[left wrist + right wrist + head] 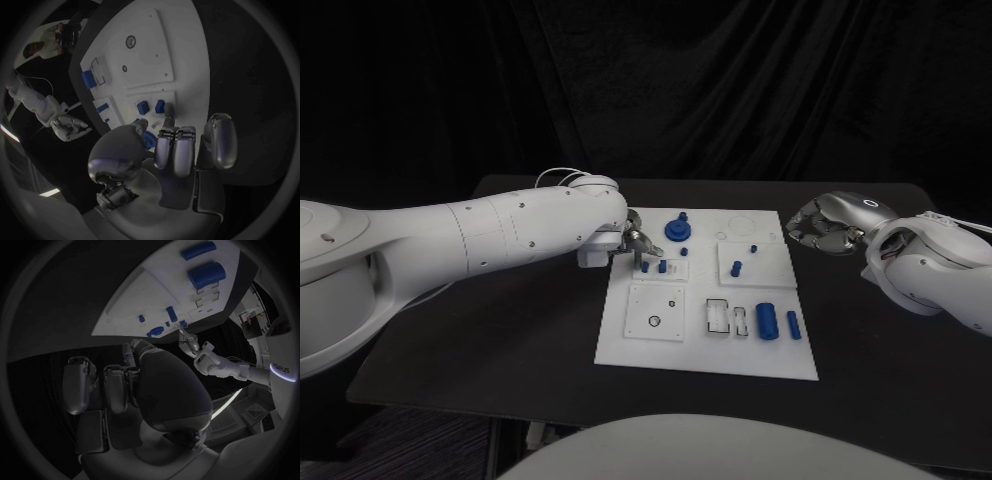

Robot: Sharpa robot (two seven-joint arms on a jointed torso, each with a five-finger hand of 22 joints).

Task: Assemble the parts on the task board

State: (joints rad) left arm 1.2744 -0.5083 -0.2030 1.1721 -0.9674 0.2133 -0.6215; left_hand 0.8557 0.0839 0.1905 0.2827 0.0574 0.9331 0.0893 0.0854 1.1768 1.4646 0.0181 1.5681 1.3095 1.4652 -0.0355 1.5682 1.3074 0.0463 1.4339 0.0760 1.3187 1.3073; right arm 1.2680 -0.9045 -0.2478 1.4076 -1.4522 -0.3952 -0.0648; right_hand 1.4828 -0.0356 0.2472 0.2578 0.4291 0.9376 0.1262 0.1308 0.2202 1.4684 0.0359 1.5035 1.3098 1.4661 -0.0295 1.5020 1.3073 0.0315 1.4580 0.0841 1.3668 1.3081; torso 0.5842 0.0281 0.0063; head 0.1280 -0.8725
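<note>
The task board [708,350] lies in the middle of the black counter [516,330]. The left hand [635,245] hovers over the board's left edge, fingertips pointing down at two small blue pegs [653,266] standing in a narrow oblong plate. In the left wrist view its fingers [177,150] lie just above those pegs [152,106], and I cannot tell whether anything is pinched between them. The right hand [822,225] hangs off the board's right edge, above the counter, fingers curled inward with nothing visible in them.

Other blue parts are spread over the board: a round stepped part [678,230] at the far side, a peg [736,268] in the right square plate, and a large cylinder [767,320] with a slimmer pin [793,324] near the front right.

The step in hand looks like seating or picking a peg at the left plate. The next move probably calls for a straight, small descent with the fingertips centred on one peg, without knocking its neighbour.
</note>
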